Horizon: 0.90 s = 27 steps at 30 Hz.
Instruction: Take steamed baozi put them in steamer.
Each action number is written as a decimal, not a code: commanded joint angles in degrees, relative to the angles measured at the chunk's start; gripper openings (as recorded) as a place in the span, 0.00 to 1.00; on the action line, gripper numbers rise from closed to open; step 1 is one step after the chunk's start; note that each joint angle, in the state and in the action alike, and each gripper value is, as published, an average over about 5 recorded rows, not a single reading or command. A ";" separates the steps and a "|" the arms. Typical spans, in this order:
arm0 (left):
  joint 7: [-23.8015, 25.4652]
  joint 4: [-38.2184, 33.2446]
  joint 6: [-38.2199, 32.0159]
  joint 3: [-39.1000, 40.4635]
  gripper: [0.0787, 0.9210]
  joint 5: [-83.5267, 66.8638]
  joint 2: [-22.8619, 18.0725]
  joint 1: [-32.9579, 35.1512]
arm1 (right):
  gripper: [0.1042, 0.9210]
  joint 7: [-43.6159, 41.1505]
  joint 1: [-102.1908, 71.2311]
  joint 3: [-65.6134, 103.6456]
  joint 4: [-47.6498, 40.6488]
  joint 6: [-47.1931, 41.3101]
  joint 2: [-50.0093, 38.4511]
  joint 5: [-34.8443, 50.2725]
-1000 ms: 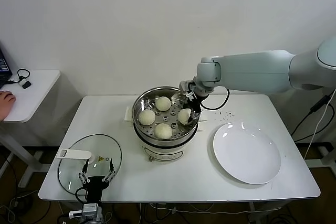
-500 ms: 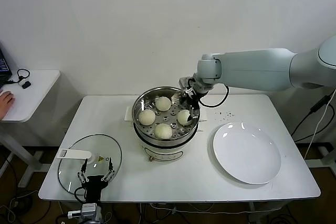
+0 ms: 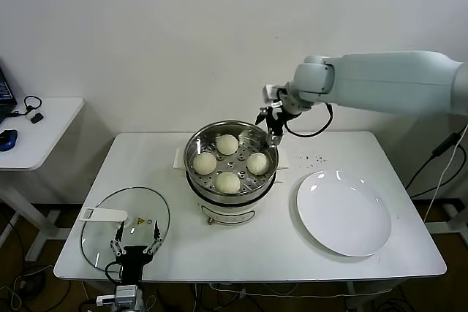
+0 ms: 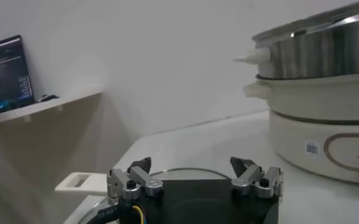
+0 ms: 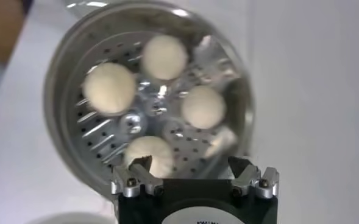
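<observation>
Above steamer [image 3: 231, 162] rim, right gripper [image 3: 270, 121] has let go & lifted off, jaws apart, empty. All four baozi [image 3: 257, 162] inside; plate [image 3: 344, 212] bare, so loading looks done. Left gripper [image 3: 134, 242] parked over lid [image 3: 124, 221], jaws apart.

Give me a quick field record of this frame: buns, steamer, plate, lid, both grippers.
baozi: four, all on the steamer's perforated tray
steamer: centre of table
plate: bare, on the steamer's right
glass lid: flat on table, front left
right gripper: open, holding nothing, above the steamer's back right rim
left gripper: open, idle over the lid's near edge
</observation>
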 commanded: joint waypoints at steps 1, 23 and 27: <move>-0.02 -0.28 -0.08 0.81 0.88 1.28 -2.80 0.21 | 0.88 19.13 3.58 4.72 12.83 -4.79 -15.49 3.40; 0.21 -0.90 1.08 0.77 0.88 4.30 -2.80 -0.70 | 0.88 35.59 -86.76 100.15 28.18 4.54 -37.12 -14.67; 0.17 -0.73 1.13 0.78 0.88 5.20 -2.80 -0.52 | 0.88 36.47 -99.24 112.53 29.27 6.34 -32.57 -18.59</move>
